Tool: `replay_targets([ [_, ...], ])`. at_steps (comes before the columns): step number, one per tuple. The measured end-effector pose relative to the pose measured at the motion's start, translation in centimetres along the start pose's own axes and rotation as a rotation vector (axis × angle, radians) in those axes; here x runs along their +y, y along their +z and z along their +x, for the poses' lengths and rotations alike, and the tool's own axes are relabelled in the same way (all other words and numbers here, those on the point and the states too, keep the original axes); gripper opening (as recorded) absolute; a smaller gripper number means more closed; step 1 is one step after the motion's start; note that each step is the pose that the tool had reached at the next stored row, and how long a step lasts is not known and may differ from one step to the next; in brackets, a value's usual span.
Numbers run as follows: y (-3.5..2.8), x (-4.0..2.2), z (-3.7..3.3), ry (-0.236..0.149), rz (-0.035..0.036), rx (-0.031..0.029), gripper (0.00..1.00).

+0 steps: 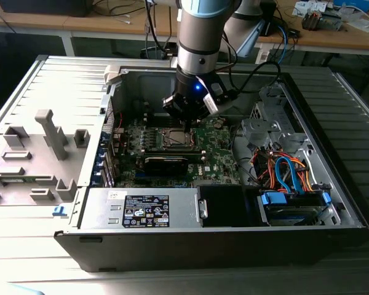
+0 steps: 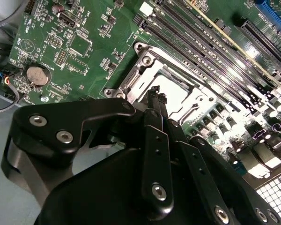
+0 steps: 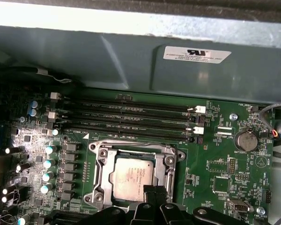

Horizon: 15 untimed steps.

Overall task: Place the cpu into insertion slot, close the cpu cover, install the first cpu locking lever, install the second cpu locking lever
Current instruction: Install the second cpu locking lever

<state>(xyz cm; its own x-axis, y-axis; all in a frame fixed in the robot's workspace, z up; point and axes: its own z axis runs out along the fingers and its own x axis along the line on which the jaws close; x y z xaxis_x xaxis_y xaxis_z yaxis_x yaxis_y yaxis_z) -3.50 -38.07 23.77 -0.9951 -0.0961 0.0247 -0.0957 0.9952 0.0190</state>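
- The claw hangs low over the open computer case, its dark fingertips pressed together with nothing seen between them; it hovers at the near edge of the insertion slot
- Just beyond the claw's tips sits the cpu, lying flat and square inside the slot; it looks seated rather than carried, so I judge the first placing step done
- The cpu shows a pale, silvery-grey metal top with faint print, corners rounded, its edges running parallel to the rim; no tilt that I can see
- Around it runs the cpu cover, a dull silver frame with a big square window and round screw heads at the corners; whether it is fully pressed down or only resting I cannot tell
- In the second wrist view the chip gleams bright right past the tips; the narrow closed tips look suited to pushing or hooking a thin part, my guess only
- Past the slot, farther from the claw, lie the long black memory slots on the green motherboard; a coin battery sits off to one side
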Motion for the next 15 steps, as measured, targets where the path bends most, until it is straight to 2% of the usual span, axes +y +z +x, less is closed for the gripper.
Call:
replay_targets([
  [3, 0.0, -0.25, 0.03, 0.0, 0.0, 0.0, 0.11],
  [5, -0.01, -0.7, 0.07, 0.0, 0.0, -0.0001, 0.11],
  [8, -0.01, -1.04, 0.1, 0.0, -0.0001, -0.0001, 0.11],
  [15, -0.01, -1.6, 0.16, 0.0, 0.0, 0.0, 0.11],
])
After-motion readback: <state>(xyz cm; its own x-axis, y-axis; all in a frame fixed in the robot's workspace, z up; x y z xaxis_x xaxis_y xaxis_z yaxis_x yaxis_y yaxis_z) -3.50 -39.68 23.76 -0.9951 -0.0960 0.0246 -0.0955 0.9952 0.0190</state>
